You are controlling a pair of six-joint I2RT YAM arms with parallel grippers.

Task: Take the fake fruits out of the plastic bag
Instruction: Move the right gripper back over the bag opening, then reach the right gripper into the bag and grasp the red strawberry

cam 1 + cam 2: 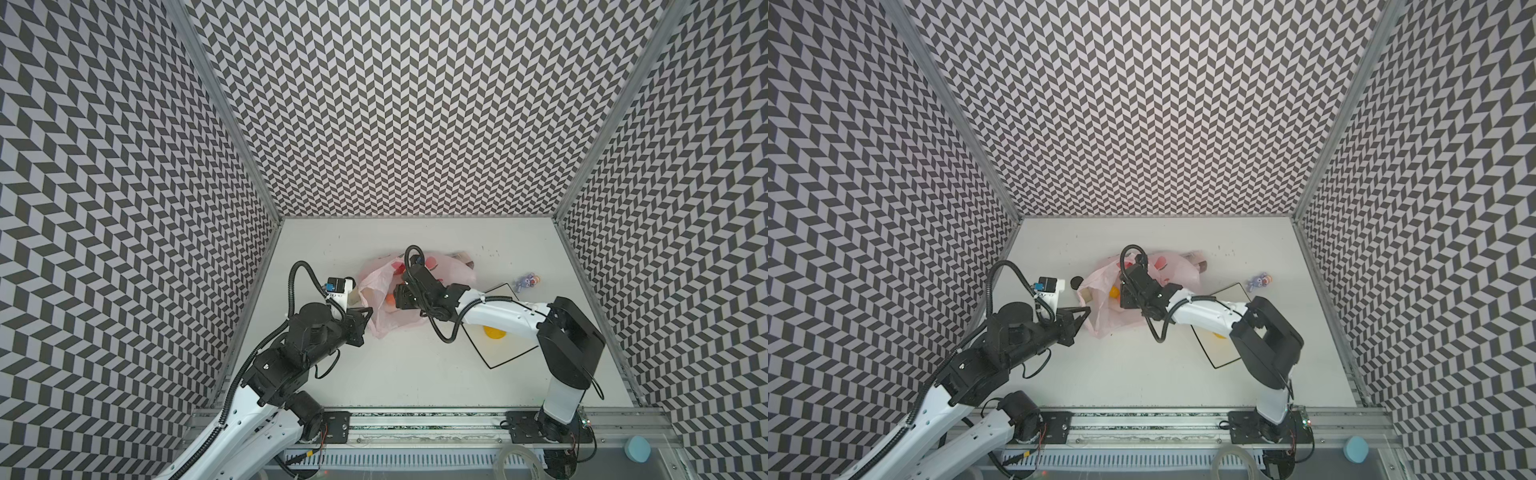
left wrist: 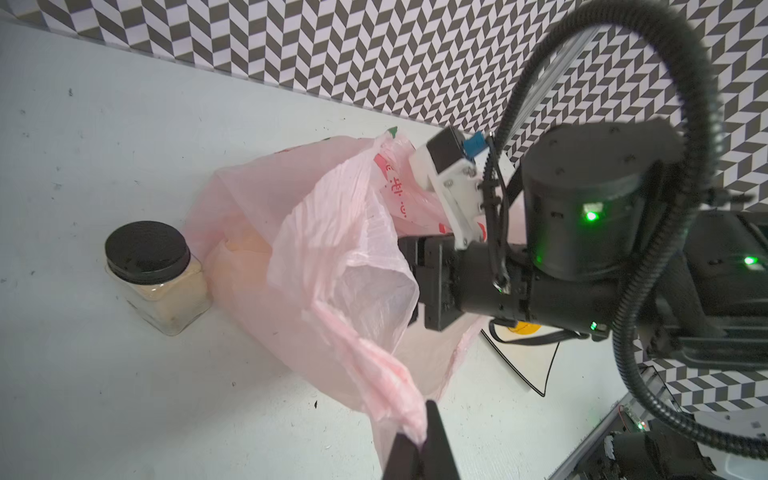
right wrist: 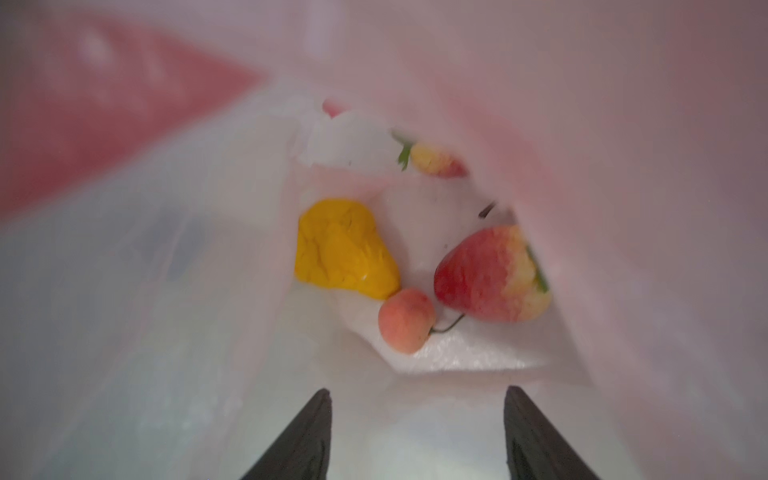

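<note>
Left gripper is clenched on a handle of the plastic bag, by which it is held open. Right gripper is spread empty inside, fake fruits just ahead; one is judged due to be reached and clasped.

Black-and-white chevron pattern on all walls. Plain off-white on the table, with small dark specks. Translucent pale pink on the bag, printed with red marks, red lettering and one green spot. Inside it: deep yellow on the lumpy fruit; red fading to pale yellow on the strawberry, green at its top; peach-pink on the small ball, with a thin green stem. White with a thin black rim on the plate; yellow on the half-hidden fruit there. Black lid and beige contents on the clear jar. Purple on the toy figure. Black and white on both arms.
</note>
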